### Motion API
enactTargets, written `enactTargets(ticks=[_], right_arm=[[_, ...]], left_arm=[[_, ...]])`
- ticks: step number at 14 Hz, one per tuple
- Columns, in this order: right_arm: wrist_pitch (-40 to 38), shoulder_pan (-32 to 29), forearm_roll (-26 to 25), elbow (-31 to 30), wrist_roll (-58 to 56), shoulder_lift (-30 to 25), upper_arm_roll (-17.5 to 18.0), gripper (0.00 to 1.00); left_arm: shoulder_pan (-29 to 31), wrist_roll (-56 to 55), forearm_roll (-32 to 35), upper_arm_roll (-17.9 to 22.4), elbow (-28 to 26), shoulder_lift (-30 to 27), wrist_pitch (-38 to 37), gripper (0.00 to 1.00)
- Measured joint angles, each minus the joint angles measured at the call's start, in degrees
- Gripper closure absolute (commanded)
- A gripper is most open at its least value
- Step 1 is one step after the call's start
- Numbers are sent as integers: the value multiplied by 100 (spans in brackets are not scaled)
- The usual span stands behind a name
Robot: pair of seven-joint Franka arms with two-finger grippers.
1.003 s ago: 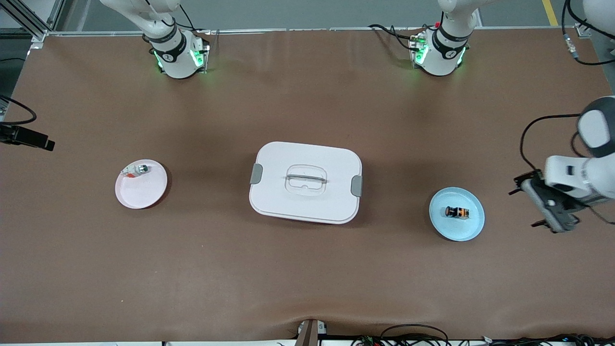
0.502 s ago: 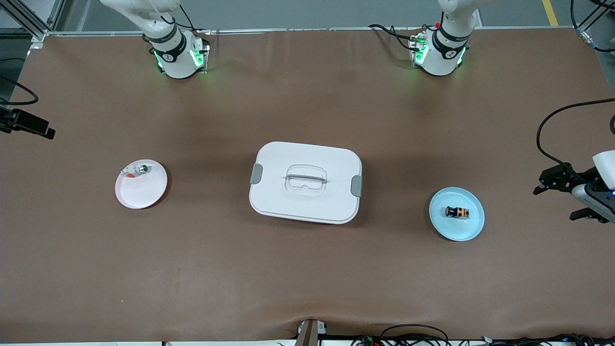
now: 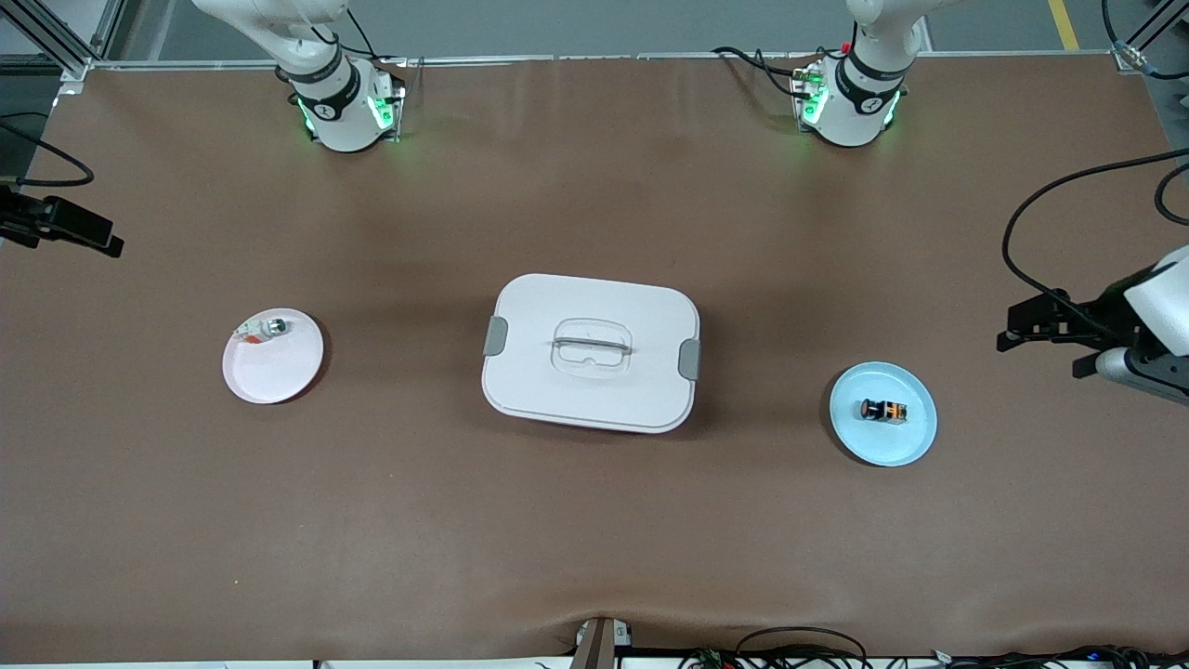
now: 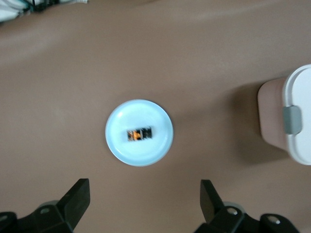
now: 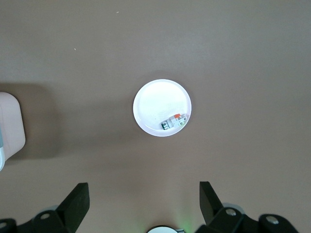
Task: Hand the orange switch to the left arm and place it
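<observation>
Pincer first: your right pincer hangs at the edge of the front view, over the right arm's end of the tabletop, and in its wrist view the two fingers stand spread with nothing between them. Below it sits a pink plate holding a small silver-white part with a red spot; leave that one alone. At the middle of the tabletop stands the box, lid on, a grey latch at each short end, squarely between the two plates. Next comes the blue plate, and on it lies the orange switch, on its side, already placed. Last, your left pincer hangs over the left arm's end of the tabletop, near the blue plate but not above it, its fingers likewise spread and empty.

You are at the very end, I judge: the retreat after the placing. Your next move calls for drawing the empty left pincer further up and away from the plate. The handover to the left arm is already done, so you need plan no route past the box.
</observation>
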Motion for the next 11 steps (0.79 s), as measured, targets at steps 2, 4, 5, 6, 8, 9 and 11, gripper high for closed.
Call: enactTargets(ticks=[2,4,5,6,8,9,11], right_arm=[[0,-27,104,-13,8,-11,-34,0],[34,-88,180,-52,8,-47,-81,0],[98,-104,190,-113,8,-94,-90,0],[211,-111,195,-248,8,-184,-91,0],[497,-111,199,-600,9,-420,-90,0],[567,-112,200,-743,8,-526,-90,0],[600,-112,200,-885,9,-653,-90,0]], left_arm=[[-543,-643,220,256,-5,-154,-349,0],[-1153,-1148,277,718,-23,-363,-728,0],[-1377,-1309,280,942,-48,-484,-892,0],[-1526,-1437,280,1106,-97,-615,-1016,0],[-1720,-1682,280,1328,-226,-868,-1104,0],[-1786,-1730,280,1431,-292,-983,-1111,0],[-1811,-1747,281,1647,-436,-1202,-1148,0]])
